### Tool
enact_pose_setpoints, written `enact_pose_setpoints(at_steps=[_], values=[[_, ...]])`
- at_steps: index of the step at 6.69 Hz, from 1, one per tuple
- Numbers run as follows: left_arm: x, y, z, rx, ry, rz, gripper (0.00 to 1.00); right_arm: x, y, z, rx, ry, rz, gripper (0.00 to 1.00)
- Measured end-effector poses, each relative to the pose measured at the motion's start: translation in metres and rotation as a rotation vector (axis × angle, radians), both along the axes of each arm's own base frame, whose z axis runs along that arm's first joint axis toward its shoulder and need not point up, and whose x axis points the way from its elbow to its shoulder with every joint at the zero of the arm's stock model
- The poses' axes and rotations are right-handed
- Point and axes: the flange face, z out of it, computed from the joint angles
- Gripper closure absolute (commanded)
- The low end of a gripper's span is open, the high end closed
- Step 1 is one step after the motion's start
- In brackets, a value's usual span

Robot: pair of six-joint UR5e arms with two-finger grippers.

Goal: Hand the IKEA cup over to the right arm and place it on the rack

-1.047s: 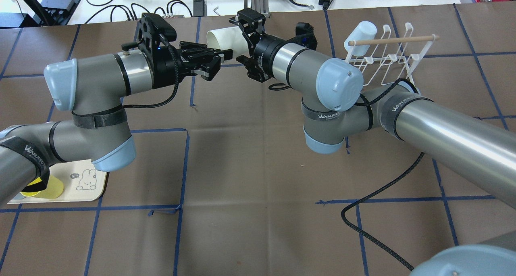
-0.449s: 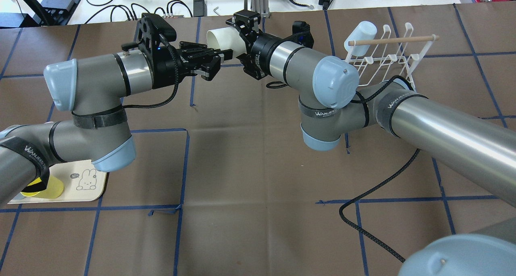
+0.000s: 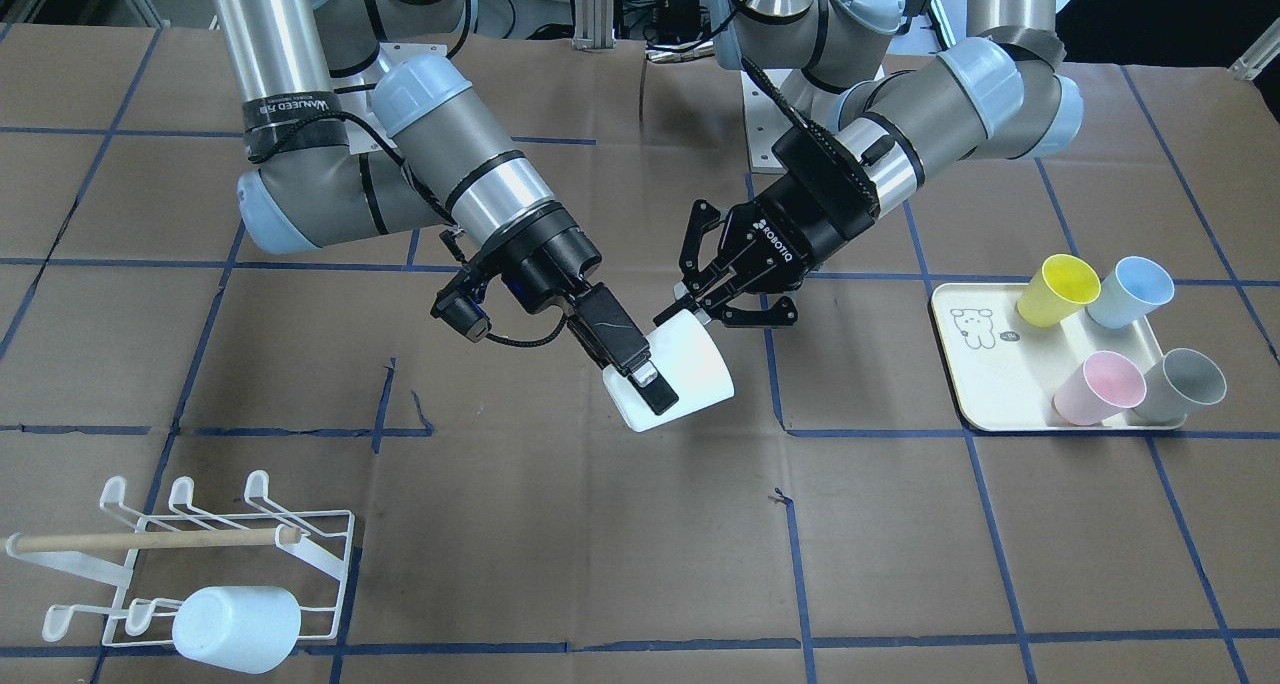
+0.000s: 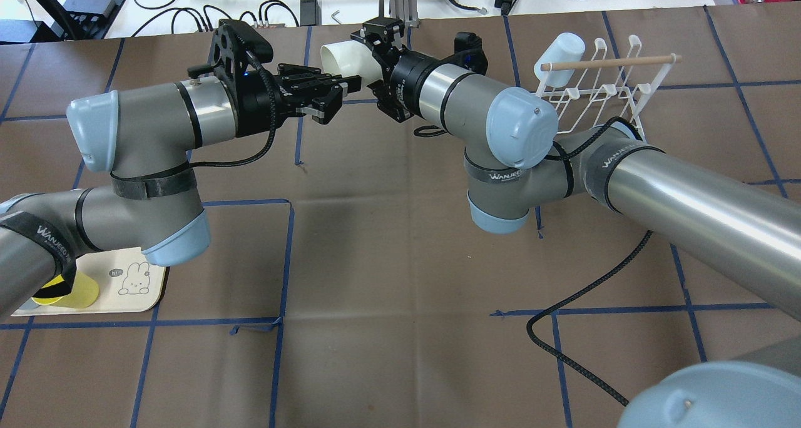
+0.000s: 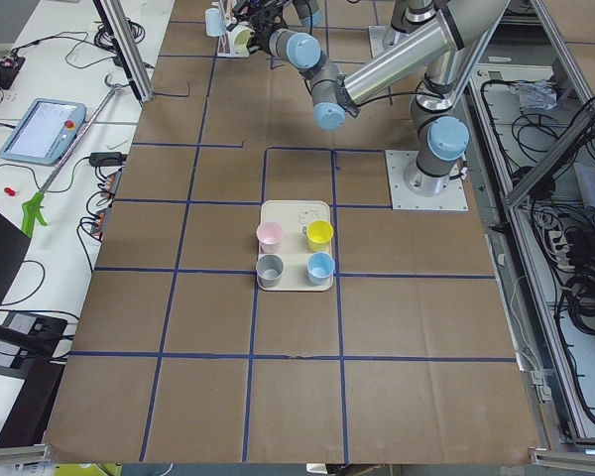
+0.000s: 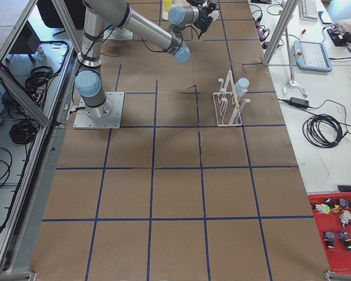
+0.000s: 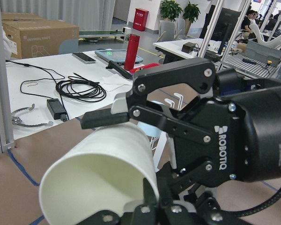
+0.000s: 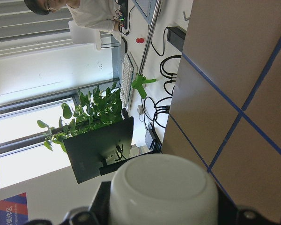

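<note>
A white cup (image 3: 690, 374) hangs on its side above the table's far middle, between both grippers. It also shows in the overhead view (image 4: 341, 57). My left gripper (image 3: 685, 314) pinches the cup's rim; in the left wrist view one finger sits inside the cup's mouth (image 7: 98, 173). The gripper (image 3: 660, 384) of my right arm (image 3: 300, 114) straddles the cup's body, pads against its sides. The right wrist view shows the cup's base (image 8: 164, 187) between its fingers. The white wire rack (image 3: 230, 524) stands at the robot's far right with a pale blue cup (image 3: 235, 626) on one prong.
A cream tray (image 3: 985, 364) with a rabbit drawing sits on the robot's left. It holds a yellow cup (image 3: 1057, 289), a blue cup (image 3: 1130, 291), a pink cup (image 3: 1098, 387) and a grey cup (image 3: 1185, 384). A black cable (image 4: 582, 296) trails under the right arm.
My right gripper has moved in toward the cup and now sits around its body. The left gripper and the cup have stayed put.
</note>
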Motion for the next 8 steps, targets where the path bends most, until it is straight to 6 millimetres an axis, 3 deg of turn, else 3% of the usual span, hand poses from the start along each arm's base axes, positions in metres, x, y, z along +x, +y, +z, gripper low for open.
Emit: enact_pose_setpoints(at_steps=[1,2,4,5,7,8], values=[[0.000,0.000,0.001,0.000,0.002,0.003,0.09,0.000,0.000,0.000,0.000,0.000,0.000,0.53],[0.000,0.000,0.002,0.001,0.009,0.011,0.02,0.000,0.000,0.000,-0.001,0.000,0.000,0.53],[0.005,0.001,0.008,0.003,0.035,0.052,0.01,0.000,0.001,0.001,-0.004,0.000,0.000,0.56],[0.016,0.000,0.012,-0.001,0.043,0.088,0.01,0.000,0.001,0.002,-0.006,0.000,0.000,0.60],[0.073,-0.007,0.010,0.007,0.053,0.207,0.01,-0.009,-0.005,0.005,-0.018,0.007,-0.014,0.62],[0.096,-0.009,0.008,0.017,0.050,0.263,0.01,-0.024,-0.016,0.009,-0.027,0.010,-0.046,0.62]])
